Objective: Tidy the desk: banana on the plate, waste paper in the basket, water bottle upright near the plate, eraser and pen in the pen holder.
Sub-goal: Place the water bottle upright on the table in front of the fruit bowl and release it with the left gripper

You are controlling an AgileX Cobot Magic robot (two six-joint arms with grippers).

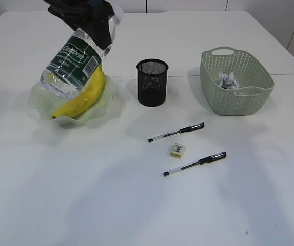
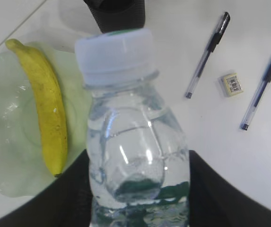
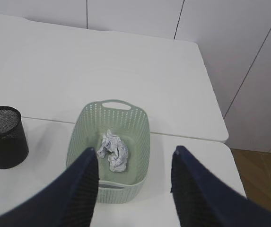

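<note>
Water bottle [image 1: 77,57] hangs tilted above the plate [image 1: 41,100] near the table's left edge, pinched at its neck end by the left gripper [image 1: 87,18]. Banana [image 1: 85,95] lies on that plate. Right gripper [image 3: 133,177] stands spread and empty back from the basket [image 3: 81,130], where waste paper [image 3: 114,150] lies.
</note>
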